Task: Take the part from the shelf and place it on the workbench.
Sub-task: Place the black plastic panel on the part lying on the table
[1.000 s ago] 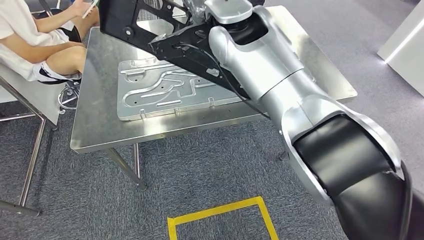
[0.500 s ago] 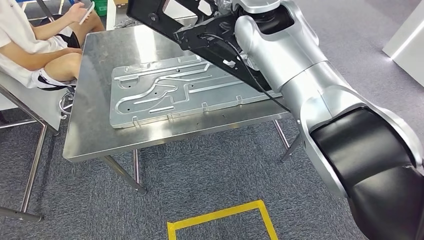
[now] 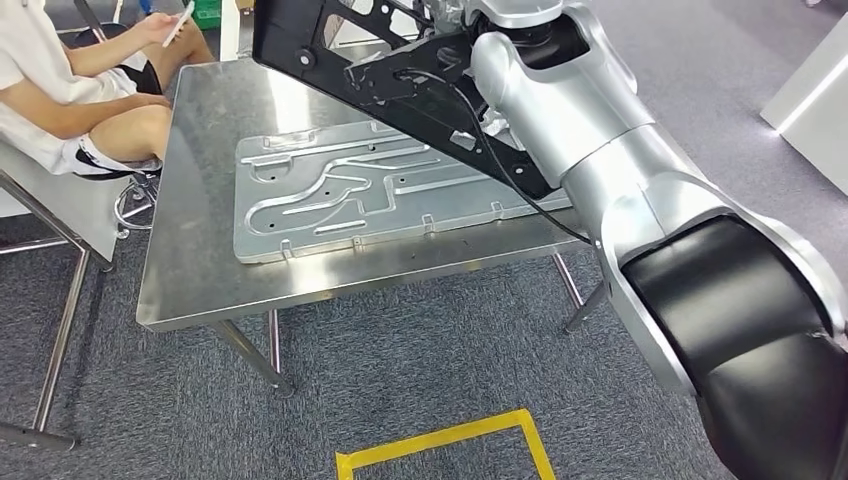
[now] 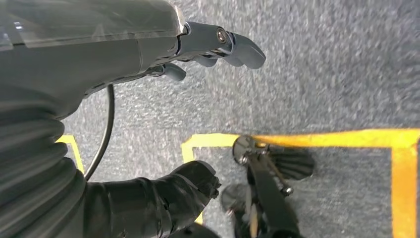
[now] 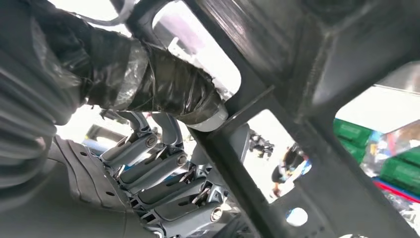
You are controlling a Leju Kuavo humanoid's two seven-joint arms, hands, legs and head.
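The part is a long black frame (image 3: 380, 70) with cut-out windows. My right arm holds it up above the far side of the steel workbench (image 3: 190, 270), tilted, its broad end toward the far left. In the right wrist view my right hand (image 5: 168, 163) grips a bar of the black frame (image 5: 297, 99), thumb on one side and fingers wrapped on the other. My left hand (image 4: 198, 114) hangs over the carpet with fingers and thumb apart and nothing between them.
A flat silver stamped plate (image 3: 380, 195) lies across the workbench's middle. A seated person (image 3: 70, 90) holding a phone is at the bench's far left corner, on a metal-framed chair. Yellow floor tape (image 3: 440, 445) marks the carpet in front. A white cabinet (image 3: 810, 90) stands at right.
The whole picture has shifted, so the camera moved. Against the workbench, the black frame has moved a little to the right, still in my right hand.
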